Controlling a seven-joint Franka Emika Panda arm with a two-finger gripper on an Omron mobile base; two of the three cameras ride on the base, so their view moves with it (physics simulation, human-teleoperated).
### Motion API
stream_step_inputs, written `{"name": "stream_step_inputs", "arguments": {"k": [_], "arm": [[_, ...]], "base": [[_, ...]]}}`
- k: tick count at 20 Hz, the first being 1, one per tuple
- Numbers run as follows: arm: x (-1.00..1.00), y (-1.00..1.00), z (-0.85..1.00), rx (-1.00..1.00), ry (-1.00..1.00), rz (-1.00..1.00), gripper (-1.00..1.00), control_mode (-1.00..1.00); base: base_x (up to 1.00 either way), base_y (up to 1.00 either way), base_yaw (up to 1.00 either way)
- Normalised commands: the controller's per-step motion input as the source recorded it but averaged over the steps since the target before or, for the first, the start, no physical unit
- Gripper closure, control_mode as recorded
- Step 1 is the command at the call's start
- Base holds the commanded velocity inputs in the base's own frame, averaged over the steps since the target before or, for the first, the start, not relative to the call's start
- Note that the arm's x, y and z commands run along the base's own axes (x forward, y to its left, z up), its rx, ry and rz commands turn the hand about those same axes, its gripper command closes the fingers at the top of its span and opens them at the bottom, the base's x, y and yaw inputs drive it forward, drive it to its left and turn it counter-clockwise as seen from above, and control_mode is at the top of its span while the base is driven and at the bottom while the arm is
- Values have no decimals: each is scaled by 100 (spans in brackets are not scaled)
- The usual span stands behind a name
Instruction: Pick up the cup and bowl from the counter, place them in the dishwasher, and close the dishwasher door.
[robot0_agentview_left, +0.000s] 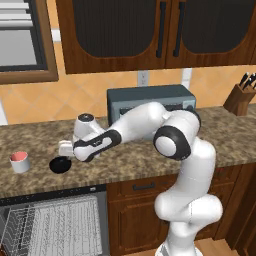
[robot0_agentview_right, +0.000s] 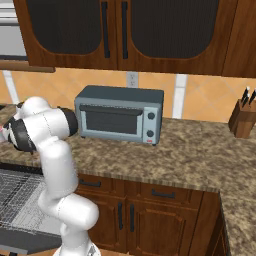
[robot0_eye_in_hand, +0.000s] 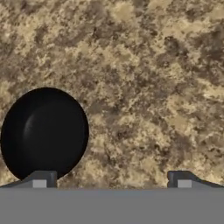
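Black bowl (robot0_eye_in_hand: 44, 133) empty on granite counter (robot0_eye_in_hand: 144, 78), open gripper (robot0_eye_in_hand: 111, 178) above

No readable text, labels, brands or numbers on anything shown.

The toaster oven (robot0_agentview_right: 120, 114), at upper centre of the right base view, carries two round knobs and a tiny red mark at the lower right corner of its front, but the mark is too small to make out as letters. The dishwasher (robot0_agentview_left: 52, 222), at lower left of the left base view, has a black control strip along its top edge with a small pale speck on it; that speck is blurred and cannot be read as a word or symbol.
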Motion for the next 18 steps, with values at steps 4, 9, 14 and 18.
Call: {"name": "stream_step_inputs", "arguments": {"k": [4,9,14,18], "arm": [[19,15,3,-1,20,7,-100,-100],[0,41,-18,-4,7,2,-100,-100],[0,27,-58,-2,2,0,-100,-100],[0,8,-33,0,0,0,-100,-100]], "base": [[0,0,0],[0,0,0],[0,0,0],[0,0,0]]}}
